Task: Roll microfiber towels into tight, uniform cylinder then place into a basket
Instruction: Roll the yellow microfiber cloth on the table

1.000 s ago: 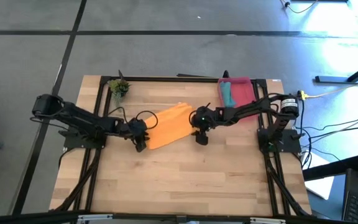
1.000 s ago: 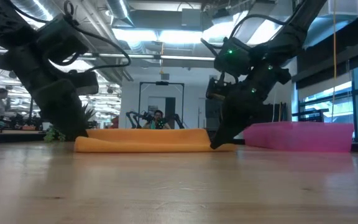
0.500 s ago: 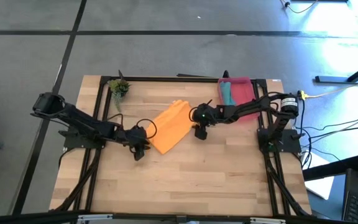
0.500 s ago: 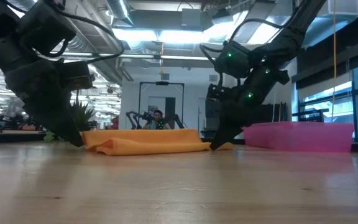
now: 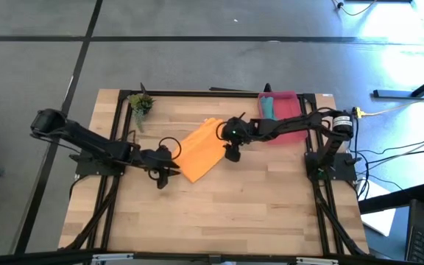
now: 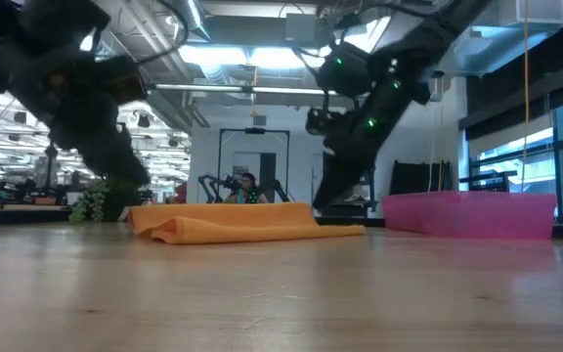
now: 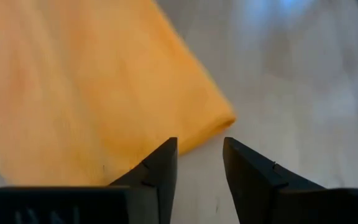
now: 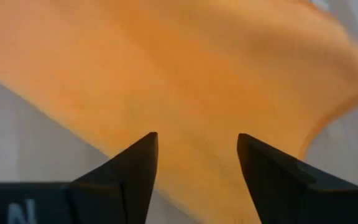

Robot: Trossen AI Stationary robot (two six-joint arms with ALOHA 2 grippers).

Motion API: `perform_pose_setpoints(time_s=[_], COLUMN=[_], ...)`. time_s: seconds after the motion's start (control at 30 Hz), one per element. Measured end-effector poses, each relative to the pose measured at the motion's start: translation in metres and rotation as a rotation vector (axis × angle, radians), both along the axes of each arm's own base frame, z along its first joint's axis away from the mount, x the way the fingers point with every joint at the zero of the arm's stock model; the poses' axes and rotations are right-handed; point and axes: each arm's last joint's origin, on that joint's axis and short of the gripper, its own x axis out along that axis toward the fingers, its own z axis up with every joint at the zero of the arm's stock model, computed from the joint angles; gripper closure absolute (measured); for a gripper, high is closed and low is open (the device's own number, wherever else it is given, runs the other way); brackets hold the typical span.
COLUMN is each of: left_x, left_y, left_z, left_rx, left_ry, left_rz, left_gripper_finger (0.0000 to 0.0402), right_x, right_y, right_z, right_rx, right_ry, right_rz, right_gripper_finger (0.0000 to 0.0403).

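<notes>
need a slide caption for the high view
Both pincers, left and right, open beside the folded orange towel; teal towel already in the basket.

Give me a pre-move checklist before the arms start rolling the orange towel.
1. Orange towel flat on the table, folded, not rolled: ok.
2. Left gripper open, empty, at the towel's near corner: ok.
3. Right gripper open, empty, lifted beside the towel's far side: ok.
4. Both grippers on the same towel edge: not ok, they stand at opposite sides.
5. Basket has space beside the teal towel: ok.
6. Plant away from the towel: ok.
</notes>
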Motion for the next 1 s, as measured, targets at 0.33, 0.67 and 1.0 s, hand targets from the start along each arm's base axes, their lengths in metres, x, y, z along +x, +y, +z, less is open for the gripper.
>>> perform_pose_setpoints(time_s=[0.33,0.67,1.0], left_x=[-0.014,-0.023,-0.022], left_y=[0.015,0.038,0.044], left_z=[0.022,0.007,-0.002], left_rx=[0.132,0.142,0.133], left_ry=[-0.077,0.115,0.185], left_rz=[0.104,0.248,0.289], left_gripper_finger=[0.0280,0.0280,0.0280], right_x=[0.024,0.021,0.008], right_y=[0.028,0.063,0.068], right_z=[0.037,0.021,-0.005], right_rx=[-0.035,0.056,0.093], right_ry=[-0.011,-0.056,-0.144], right_rz=[0.136,0.198,0.189], right_gripper_finger=[0.0182,0.0182,0.0182])
